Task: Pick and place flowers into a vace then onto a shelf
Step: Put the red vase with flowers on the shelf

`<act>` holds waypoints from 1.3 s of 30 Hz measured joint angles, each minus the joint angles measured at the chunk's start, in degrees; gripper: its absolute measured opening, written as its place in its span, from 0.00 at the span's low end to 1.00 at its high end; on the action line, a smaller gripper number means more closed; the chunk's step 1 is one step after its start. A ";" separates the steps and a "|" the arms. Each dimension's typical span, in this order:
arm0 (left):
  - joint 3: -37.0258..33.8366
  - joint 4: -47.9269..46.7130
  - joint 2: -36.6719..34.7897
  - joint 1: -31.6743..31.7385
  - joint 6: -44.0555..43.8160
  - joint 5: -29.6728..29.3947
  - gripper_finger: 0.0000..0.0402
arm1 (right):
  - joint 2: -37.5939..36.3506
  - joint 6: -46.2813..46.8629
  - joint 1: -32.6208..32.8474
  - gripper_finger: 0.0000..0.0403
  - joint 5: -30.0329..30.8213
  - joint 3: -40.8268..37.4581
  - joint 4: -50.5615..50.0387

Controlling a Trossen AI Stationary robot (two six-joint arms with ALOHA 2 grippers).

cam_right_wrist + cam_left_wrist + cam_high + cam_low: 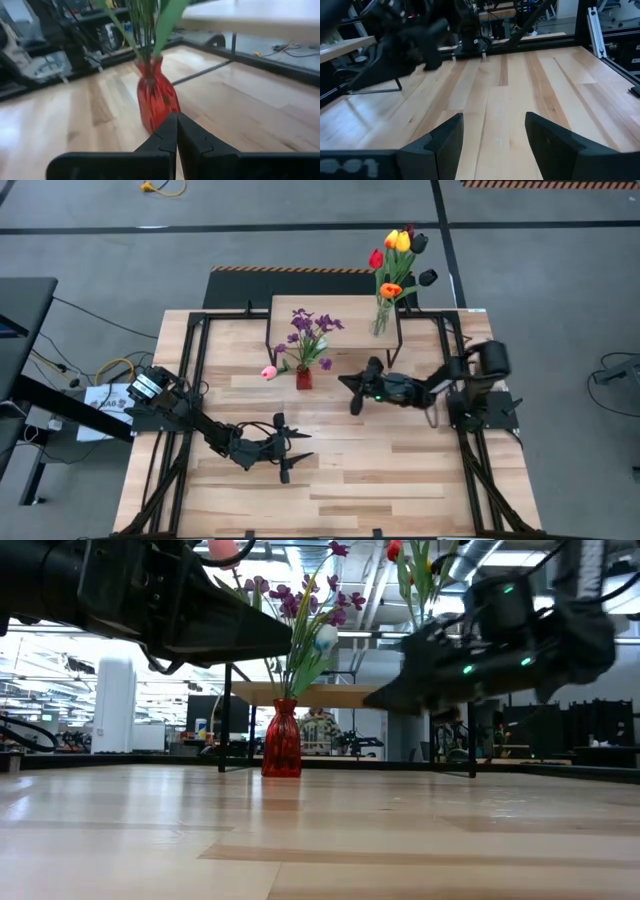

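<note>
Jaws first: the right gripper [176,131] has its two dark fingers pressed together with nothing between them, hanging just to the right of the red vase [157,97] without touching it. The left gripper [494,145] has its jaws parted with bare wood between them; they hold nothing, hanging over the near half of the worktop [400,470].

The worktop is a broad plank surface of light wood strips inside a black metal frame. It stands on a grey floor with dark lines, and cables trail off to the left. Beyond it, the low view shows a large room with racks and equipment.

The shelf [345,305] is a low riser with a pale wood top and thin black legs, at the far middle of the worktop. On its right end stands a clear vase [381,320] holding red, yellow, orange and dark maroon tulips [400,255] on long green stems.

The red vase stands on the worktop just in front of the shelf. It has a narrow neck and holds purple sprigs [312,328] with green leaves. Just left of it a pink flower [268,372] shows in the high view; it reaches out from the vase, well above the wood.
</note>
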 joint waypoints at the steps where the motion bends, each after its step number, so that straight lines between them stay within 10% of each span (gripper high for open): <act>1: 0.00 -0.08 0.00 0.00 0.00 0.00 0.51 | 2.10 -0.19 -0.28 0.00 -0.04 1.47 0.18; 12: 0.00 -1.95 0.00 0.00 -2.08 0.04 0.51 | 14.63 -5.07 -2.62 0.00 -1.72 13.40 -1.85; 39: 0.00 -4.87 0.00 0.00 -6.27 1.62 0.51 | 14.69 -12.57 -5.20 0.00 0.21 26.15 -19.55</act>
